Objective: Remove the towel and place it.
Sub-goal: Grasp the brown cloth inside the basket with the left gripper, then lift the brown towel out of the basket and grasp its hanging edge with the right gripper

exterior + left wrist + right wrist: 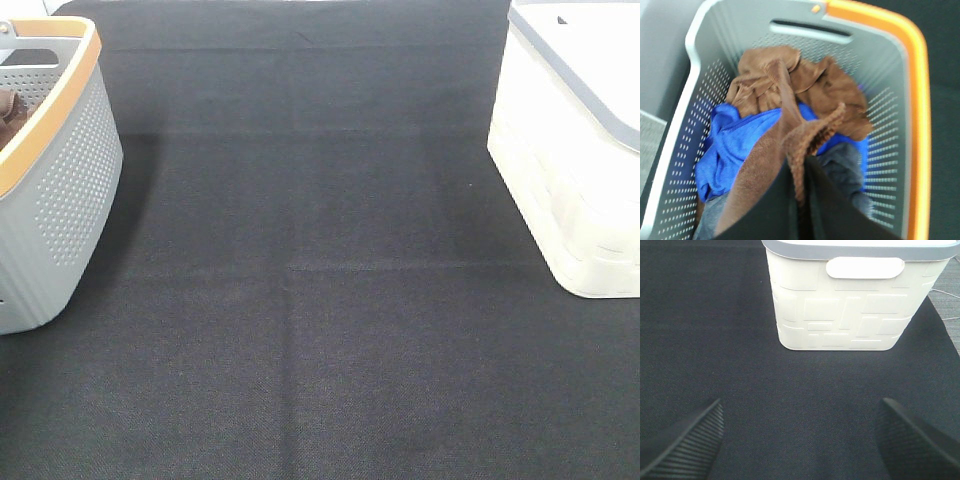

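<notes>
The rust-brown towel (790,135) rises in a stretched fold out of the grey basket with an orange rim (920,100), and my left gripper (801,200) is shut on that fold just above the heap. The rest of the towel trails back onto the pile. In the exterior high view the basket (60,170) stands at the left edge with a bit of brown cloth (8,108) showing inside; neither arm shows there. My right gripper (800,440) hangs open over the black table mat (715,340), nothing between its fingers (685,445).
Under the towel lie a blue cloth (735,145), a dark grey cloth (845,165) and more bunched brown fabric (830,90). A white bin with a grey rim (580,150) stands at the right, facing my right gripper (840,300).
</notes>
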`<state>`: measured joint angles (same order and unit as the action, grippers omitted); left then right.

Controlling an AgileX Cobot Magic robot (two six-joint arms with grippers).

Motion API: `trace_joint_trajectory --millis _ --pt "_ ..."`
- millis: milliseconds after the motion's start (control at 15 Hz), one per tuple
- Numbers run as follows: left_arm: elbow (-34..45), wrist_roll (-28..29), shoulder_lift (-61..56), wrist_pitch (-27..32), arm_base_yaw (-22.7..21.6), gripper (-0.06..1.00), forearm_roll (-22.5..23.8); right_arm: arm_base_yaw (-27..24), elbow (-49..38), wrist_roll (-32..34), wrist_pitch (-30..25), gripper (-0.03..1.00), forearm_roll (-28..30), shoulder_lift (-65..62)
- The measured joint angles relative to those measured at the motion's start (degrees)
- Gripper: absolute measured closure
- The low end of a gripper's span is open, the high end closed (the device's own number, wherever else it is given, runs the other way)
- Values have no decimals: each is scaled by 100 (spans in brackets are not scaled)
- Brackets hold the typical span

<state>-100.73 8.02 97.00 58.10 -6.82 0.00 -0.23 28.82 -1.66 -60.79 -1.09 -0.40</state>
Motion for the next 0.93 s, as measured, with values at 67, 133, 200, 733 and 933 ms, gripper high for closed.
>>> trace_joint_trajectory --millis 67,133,200,733,933 --pt "0 0 0 0 0 94 0 0 0 0 0 19 0 0" --pt "0 -103 -166 0 0 94 -160 0 0 0 0 19 0 0" --pt "0 -178 -361 0 0 94 -275 0 0 0 0 19 0 0" --pt "0 -1026 -1473 -802 0 94 -2114 0 0 0 6 19 -544 0" --pt "0 -1558 -1604 -888 0 94 -2928 0 11 0 103 19 -1152 115"
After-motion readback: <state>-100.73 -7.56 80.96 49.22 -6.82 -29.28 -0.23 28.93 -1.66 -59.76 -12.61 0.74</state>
